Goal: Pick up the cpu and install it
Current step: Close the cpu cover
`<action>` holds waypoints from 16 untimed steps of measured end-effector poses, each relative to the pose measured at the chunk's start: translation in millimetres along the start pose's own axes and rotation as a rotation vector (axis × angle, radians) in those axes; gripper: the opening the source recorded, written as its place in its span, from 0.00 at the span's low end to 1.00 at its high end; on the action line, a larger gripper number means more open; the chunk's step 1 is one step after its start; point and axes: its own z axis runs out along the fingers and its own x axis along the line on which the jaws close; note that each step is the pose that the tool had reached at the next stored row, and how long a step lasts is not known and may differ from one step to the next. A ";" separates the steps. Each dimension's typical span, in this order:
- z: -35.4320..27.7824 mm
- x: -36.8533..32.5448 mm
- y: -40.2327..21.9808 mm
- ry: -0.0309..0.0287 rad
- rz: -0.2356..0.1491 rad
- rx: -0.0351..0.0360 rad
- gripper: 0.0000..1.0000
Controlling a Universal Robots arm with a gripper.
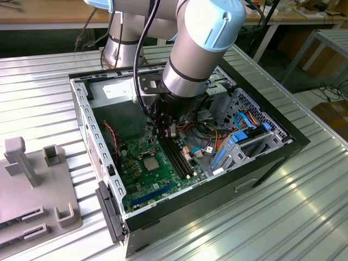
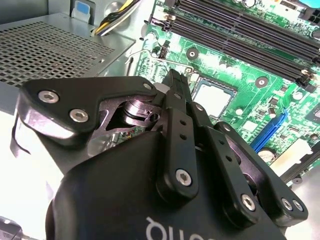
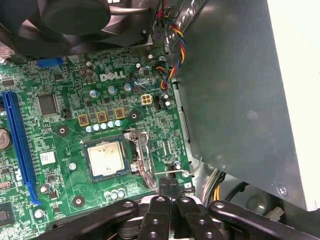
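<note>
The tool (image 3: 168,186) has its fingers pressed together with nothing between them, its tip low over the green motherboard (image 3: 55,125) beside the socket's metal lever (image 3: 172,173). The cpu (image 3: 105,158) lies flat in its socket at the lower centre of the first wrist view, apart from the tool. In the exterior view, the cpu (image 1: 150,163) sits mid-frame inside the open computer case (image 1: 261,163) on the desk (image 1: 304,217).

Cpu (image 3: 105,158) top shiny metal, pincer (image 3: 168,186) matt black, prob. plastic, motherboard (image 3: 75,105) glossy green.

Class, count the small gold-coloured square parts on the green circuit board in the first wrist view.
3: first gold square, second gold square and third gold square, side by side in a row between the chip and the fan. Others may be hidden.
</note>
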 end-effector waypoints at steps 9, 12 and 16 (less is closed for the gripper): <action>-0.6 3.1 -0.6 0.0001 0.000 0.0000 0.11; -0.7 4.2 -0.8 0.0000 0.000 0.0000 0.11; -1.0 5.8 -1.1 0.0000 0.000 0.0000 0.11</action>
